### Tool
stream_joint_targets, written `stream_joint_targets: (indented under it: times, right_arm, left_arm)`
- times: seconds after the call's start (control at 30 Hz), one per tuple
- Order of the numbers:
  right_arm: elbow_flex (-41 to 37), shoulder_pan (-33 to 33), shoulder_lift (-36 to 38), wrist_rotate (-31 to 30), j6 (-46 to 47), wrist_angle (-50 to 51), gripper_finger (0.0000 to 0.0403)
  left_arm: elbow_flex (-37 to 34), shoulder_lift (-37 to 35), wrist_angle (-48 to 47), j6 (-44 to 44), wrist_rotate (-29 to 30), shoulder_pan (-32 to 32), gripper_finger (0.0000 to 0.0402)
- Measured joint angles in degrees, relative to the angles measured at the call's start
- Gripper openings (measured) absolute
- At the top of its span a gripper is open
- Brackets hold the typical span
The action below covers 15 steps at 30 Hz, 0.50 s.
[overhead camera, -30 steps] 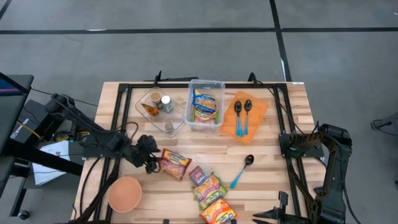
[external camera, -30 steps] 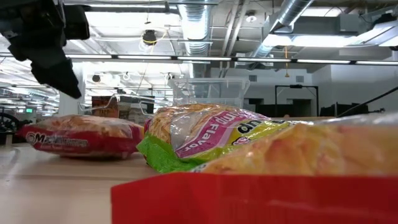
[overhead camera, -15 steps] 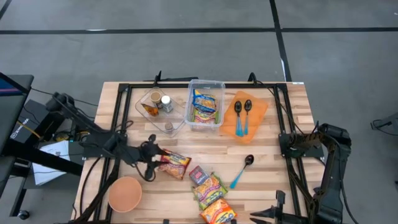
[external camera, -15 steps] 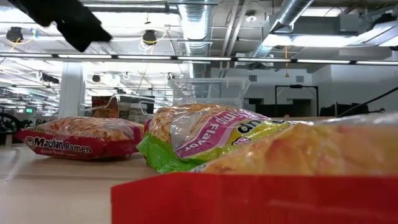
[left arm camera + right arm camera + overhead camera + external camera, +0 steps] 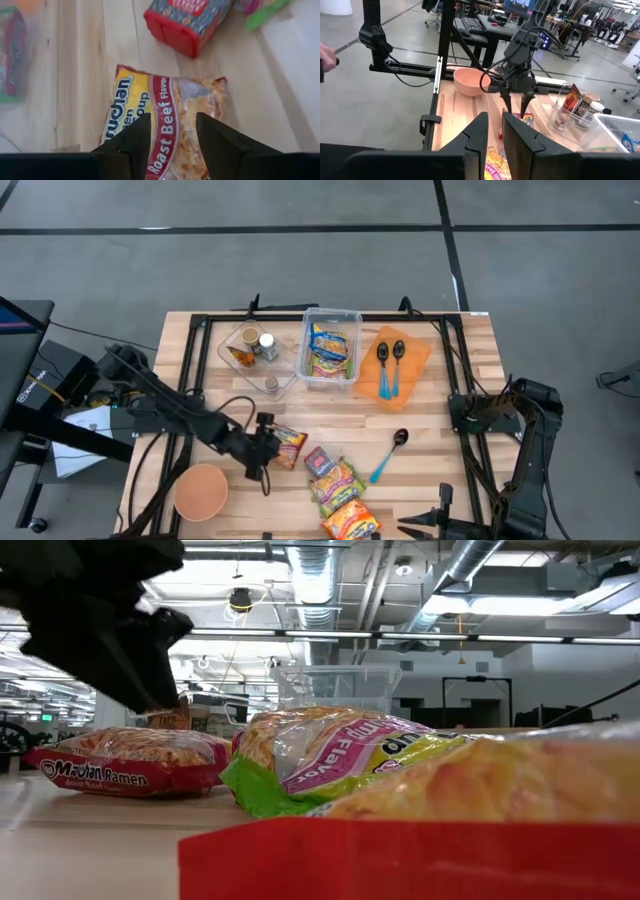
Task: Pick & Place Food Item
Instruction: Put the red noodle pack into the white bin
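Left arm reaches across the table, its gripper pointing down, fingers parted. Right arm waits folded at the table's right edge, gripper slightly apart.

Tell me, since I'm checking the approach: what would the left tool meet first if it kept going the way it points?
Most likely the Maruchan ramen packet: the left tool is open and points down at it, fingers either side.

A: Quick count of the worktop?

B: Four loose food packets: ramen, small red pack, green-edged pack, orange pack. Three spoons, two on the orange mat and one loose. One pink bowl, two clear bins.
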<state>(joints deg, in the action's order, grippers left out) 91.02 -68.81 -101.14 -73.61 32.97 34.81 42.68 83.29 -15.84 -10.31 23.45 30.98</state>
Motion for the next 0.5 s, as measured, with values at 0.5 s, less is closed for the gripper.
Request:
stream_joint_targets:
  times: [0.5]
  right_arm:
    - [0.0, -0.2, 0.0, 0.3, 0.5, 0.5, 0.0051]
  left_arm:
    - [0.3, 3.1, -1.9, 0.0, -8.1, -6.0, 0.0137]
